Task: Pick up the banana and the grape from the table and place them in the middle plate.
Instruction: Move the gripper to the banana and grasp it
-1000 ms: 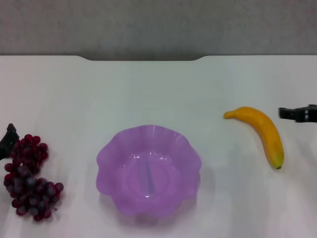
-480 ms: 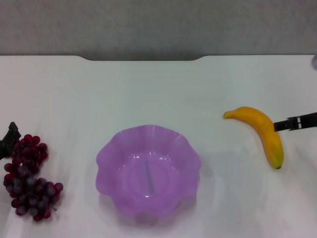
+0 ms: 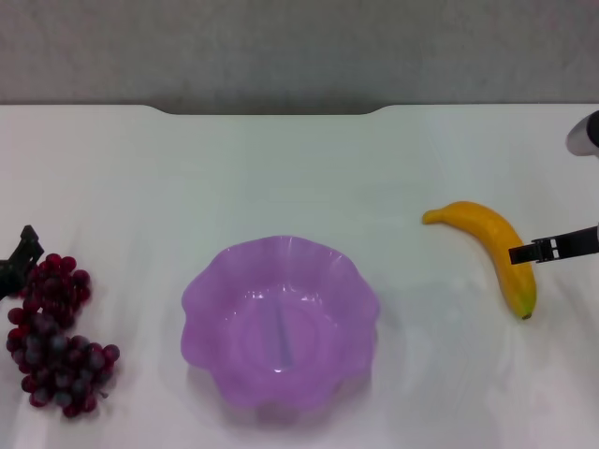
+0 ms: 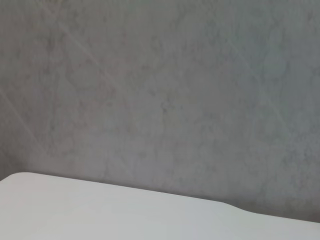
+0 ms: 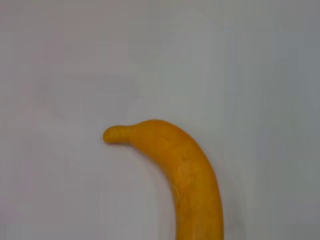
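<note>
Banana (image 3: 491, 236): right side of the frame, flat on the table (image 3: 281, 168), well apart from the plate (image 3: 198, 288). Same banana (image 5: 185, 170) fills the lower middle of the right wrist view, with nothing around it.

Right gripper (image 3: 554, 247): at the right edge a second ago, clear of the banana; since then slid in and down, dark tip now right at the banana's outer side. Open or closed? Open. Touching or just above? Above, not touching.

Banana itself in the same spot as before, so not picked up yet.

Grape (image 3: 54, 332): lower left of the frame, on the table, not moved. Left gripper (image 3: 21, 254): a dark bit at the left edge, just above the bunch, hardly shifted. Open. Only wall and table edge in the left wrist view.

Plate in the lower middle, with nothing in it.

Likely meaning: reaching for the banana first, grab about to come, both fruits yet to go in
</note>
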You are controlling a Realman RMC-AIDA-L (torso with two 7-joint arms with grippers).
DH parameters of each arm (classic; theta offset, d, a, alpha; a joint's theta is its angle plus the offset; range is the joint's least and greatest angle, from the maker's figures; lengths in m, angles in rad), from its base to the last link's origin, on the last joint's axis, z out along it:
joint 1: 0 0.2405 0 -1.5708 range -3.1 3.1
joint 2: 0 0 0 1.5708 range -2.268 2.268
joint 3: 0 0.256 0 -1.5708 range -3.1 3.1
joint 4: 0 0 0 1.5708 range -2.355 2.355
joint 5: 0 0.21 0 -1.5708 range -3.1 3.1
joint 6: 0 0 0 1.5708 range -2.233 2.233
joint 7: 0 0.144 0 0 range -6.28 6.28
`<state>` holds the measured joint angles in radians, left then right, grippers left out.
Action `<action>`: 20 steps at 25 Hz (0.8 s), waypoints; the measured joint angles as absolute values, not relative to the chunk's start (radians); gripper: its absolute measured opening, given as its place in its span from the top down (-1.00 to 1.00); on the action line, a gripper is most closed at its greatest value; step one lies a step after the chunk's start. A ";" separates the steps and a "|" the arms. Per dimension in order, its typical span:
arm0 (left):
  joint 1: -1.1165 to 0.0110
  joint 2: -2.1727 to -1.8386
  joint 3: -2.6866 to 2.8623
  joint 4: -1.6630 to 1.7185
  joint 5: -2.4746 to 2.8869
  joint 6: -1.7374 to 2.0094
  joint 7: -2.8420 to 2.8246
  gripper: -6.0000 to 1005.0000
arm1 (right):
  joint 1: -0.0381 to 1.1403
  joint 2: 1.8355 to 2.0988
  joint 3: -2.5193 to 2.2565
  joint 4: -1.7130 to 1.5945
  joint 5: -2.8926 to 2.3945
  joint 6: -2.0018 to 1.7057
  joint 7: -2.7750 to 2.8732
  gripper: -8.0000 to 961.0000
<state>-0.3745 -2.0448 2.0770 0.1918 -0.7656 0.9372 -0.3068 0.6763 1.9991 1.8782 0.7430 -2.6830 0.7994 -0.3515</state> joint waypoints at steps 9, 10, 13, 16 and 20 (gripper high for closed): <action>-0.376 -2.045 2.077 0.192 -0.763 0.937 -0.307 -0.77 | 0.683 2.005 1.826 0.671 -2.670 0.709 -0.367 -0.85; -0.376 -2.045 2.077 0.192 -0.763 0.937 -0.307 -0.76 | 0.685 2.006 1.820 0.666 -2.668 0.701 -0.366 -0.85; -0.376 -2.046 2.077 0.192 -0.763 0.937 -0.307 -0.76 | 0.683 2.007 1.789 0.656 -2.640 0.666 -0.366 -0.85; -0.376 -2.046 2.077 0.190 -0.763 0.937 -0.307 -0.76 | 0.677 2.008 1.741 0.641 -2.589 0.618 -0.372 -0.85; -0.376 -2.046 2.077 0.189 -0.764 0.937 -0.307 -0.76 | 0.675 2.008 1.707 0.632 -2.576 0.591 -0.371 -0.85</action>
<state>-0.3758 -2.0464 2.0769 0.1888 -0.7635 0.9373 -0.3068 0.6752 2.0079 1.7075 0.6324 -2.5764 0.5910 -0.3715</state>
